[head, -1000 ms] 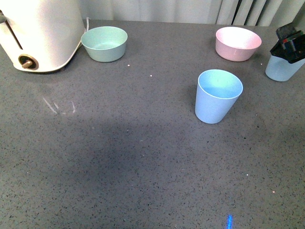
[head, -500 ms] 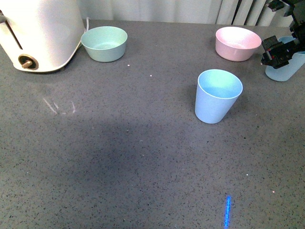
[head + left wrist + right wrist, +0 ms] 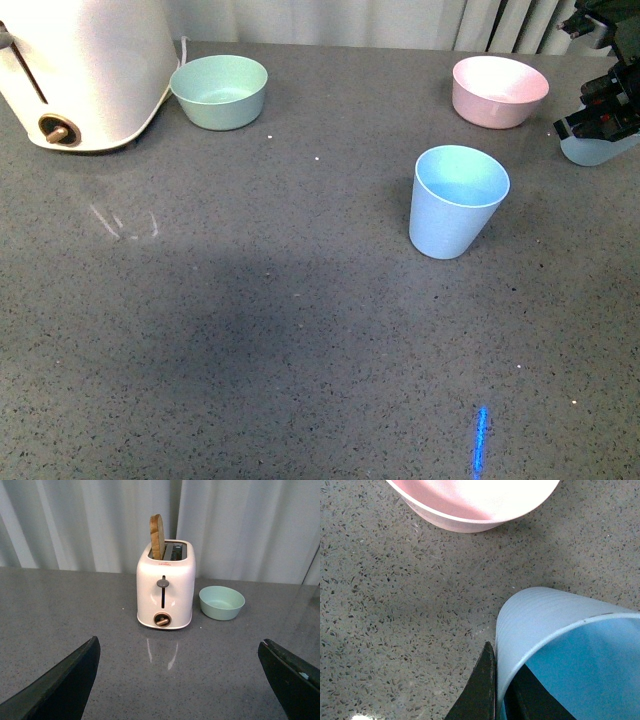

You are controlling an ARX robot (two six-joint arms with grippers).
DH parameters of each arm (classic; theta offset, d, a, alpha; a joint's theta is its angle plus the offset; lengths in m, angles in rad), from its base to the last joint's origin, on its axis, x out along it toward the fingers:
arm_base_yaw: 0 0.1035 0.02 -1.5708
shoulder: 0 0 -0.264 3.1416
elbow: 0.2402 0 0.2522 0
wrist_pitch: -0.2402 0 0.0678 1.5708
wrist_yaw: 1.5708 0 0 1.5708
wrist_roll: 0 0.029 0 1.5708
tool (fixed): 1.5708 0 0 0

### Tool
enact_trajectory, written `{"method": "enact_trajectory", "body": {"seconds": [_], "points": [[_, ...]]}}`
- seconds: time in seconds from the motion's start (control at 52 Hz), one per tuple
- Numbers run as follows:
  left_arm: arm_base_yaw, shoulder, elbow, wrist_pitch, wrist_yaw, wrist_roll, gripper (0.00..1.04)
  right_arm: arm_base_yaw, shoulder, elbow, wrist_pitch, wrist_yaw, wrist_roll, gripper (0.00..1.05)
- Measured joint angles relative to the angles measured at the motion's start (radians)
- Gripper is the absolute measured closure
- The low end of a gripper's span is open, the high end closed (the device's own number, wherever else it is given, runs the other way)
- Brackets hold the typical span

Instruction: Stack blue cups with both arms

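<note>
One blue cup [image 3: 455, 205] stands upright and alone in the middle of the table, right of centre. The second blue cup [image 3: 598, 150] is at the far right edge, mostly covered by my right gripper [image 3: 603, 115]. In the right wrist view the gripper [image 3: 499, 695] is shut on this cup's wall [image 3: 555, 625], one finger [image 3: 482, 690] outside and one inside the rim. My left gripper [image 3: 180, 700] is open and empty, well above bare table, facing the toaster; it does not show in the front view.
A pink bowl [image 3: 498, 92] sits at the back right, close to the held cup, and shows in the right wrist view [image 3: 470, 500]. A mint-green bowl [image 3: 220, 92] and a white toaster [image 3: 85, 70] holding a bread slice [image 3: 157, 530] stand at the back left.
My right gripper has shifted on the far-right cup and now covers more of it; only the cup's lower part shows. The middle cup has not moved.
</note>
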Motion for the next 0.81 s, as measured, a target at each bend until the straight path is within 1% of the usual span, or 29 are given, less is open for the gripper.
{"method": "enact_trajectory", "body": {"seconds": [0.096,0.192,0.308,0.327,0.423,0.5,0.596,0.692,0.808], "points": [[0.0,0.0,0.0,0.0,0.0,0.0,0.09,-0.007,-0.022,-0.021,-0.007,-0.009,-0.01,1.03],[0.0,0.0,0.0,0.0,0.0,0.0,0.09,-0.019,-0.092,-0.081,-0.023,-0.048,-0.05,1.03],[0.0,0.0,0.0,0.0,0.0,0.0,0.09,-0.026,-0.222,-0.152,-0.086,-0.136,-0.069,1.03],[0.0,0.0,0.0,0.0,0.0,0.0,0.09,-0.025,-0.266,-0.166,-0.112,-0.163,-0.068,1.03],[0.0,0.0,0.0,0.0,0.0,0.0,0.09,0.002,-0.404,-0.207,-0.189,-0.245,-0.073,1.03],[0.0,0.0,0.0,0.0,0.0,0.0,0.09,0.037,-0.485,-0.232,-0.222,-0.265,-0.089,1.03],[0.0,0.0,0.0,0.0,0.0,0.0,0.09,0.126,-0.563,-0.265,-0.253,-0.226,-0.126,1.03],[0.0,0.0,0.0,0.0,0.0,0.0,0.09,0.211,-0.565,-0.303,-0.264,-0.197,-0.145,1.03],[0.0,0.0,0.0,0.0,0.0,0.0,0.09,0.269,-0.557,-0.328,-0.263,-0.183,-0.149,1.03]]}}
